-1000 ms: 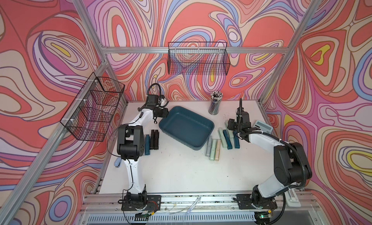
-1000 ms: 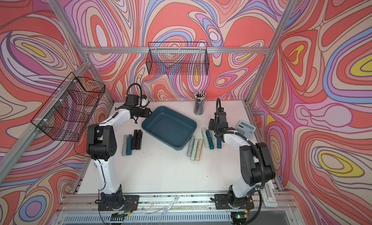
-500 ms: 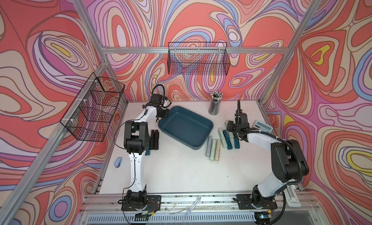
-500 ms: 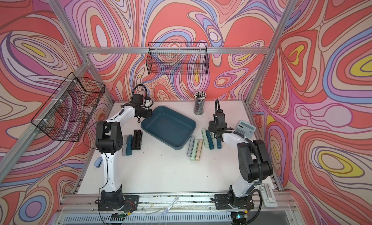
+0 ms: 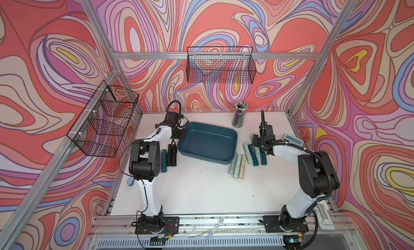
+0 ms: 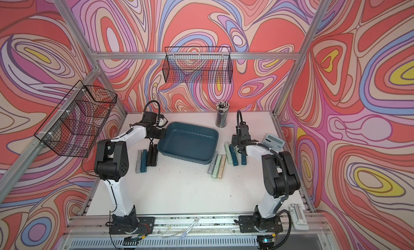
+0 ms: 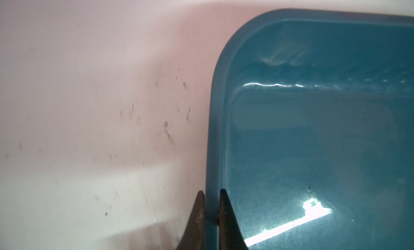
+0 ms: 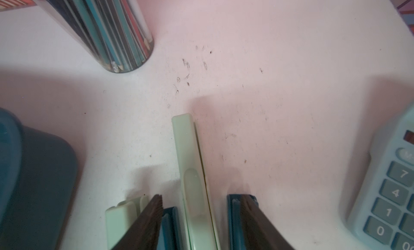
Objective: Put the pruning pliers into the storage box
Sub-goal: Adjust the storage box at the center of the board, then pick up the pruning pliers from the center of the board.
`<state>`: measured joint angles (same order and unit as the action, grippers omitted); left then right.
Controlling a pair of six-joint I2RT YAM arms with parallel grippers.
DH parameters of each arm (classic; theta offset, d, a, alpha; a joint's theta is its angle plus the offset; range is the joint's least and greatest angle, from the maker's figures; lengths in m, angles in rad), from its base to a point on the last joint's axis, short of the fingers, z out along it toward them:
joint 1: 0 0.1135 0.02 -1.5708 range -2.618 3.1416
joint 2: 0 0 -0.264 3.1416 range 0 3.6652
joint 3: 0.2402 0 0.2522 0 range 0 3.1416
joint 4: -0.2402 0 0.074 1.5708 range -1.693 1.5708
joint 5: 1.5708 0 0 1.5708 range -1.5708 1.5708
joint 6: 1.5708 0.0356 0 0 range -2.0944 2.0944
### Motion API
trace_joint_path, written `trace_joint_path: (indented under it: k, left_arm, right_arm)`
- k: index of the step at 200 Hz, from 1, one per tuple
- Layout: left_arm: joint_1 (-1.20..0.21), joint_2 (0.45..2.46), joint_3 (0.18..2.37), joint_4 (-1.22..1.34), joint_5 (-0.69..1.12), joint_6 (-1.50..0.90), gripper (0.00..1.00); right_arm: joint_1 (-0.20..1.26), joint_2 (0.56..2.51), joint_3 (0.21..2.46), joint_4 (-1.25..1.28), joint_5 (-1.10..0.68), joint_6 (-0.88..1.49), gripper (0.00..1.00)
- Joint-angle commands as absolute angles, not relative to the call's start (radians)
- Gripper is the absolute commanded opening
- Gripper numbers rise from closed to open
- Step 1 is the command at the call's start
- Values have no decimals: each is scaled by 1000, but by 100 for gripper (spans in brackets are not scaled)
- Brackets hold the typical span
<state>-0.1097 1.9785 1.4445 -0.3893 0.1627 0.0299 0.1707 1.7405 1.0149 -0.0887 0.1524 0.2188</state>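
Pinching the left rim of the shallow dark teal plastic storage box [image 5: 208,145], my left gripper [image 7: 211,193] is clamped narrow. My right gripper [image 8: 199,196] straddles, prongs apart, a slim mint bar-shaped pruning plier [image 8: 186,143] lying right of the box.

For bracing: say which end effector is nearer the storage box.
Left. The left end effector grips the storage box rim; the right end effector straddles mint pliers, apart from it.
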Motion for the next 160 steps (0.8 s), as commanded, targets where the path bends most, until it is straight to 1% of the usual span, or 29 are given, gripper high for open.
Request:
trace_joint_path:
  k: [1, 19, 40, 56, 87, 129, 160]
  left_arm:
    - [-124, 1920, 1379, -386, 136, 12, 6]
    - [-130, 1886, 1330, -383, 102, 10, 5]
    - [-135, 1857, 1286, -386, 107, -2, 6]
    - [-145, 1840, 1251, -374, 69, -19, 6]
    - [-164, 1844, 1249, -394, 70, -52, 7]
    - [-174, 1831, 1232, -409, 69, -100, 7]
    - [-184, 1820, 1209, -436, 29, -128, 7]
  right_arm:
    - [176, 1787, 1050, -142, 135, 184, 57]
    - [175, 1808, 1063, -148, 125, 181, 56]
    - [176, 1834, 1088, -164, 125, 172, 56]
    - [175, 1857, 1110, -180, 129, 168, 55]
    - [176, 1891, 1138, -192, 135, 163, 55]
    - [175, 1932, 1159, -206, 147, 163, 50]
    - [175, 1952, 1166, -193, 145, 178, 45]
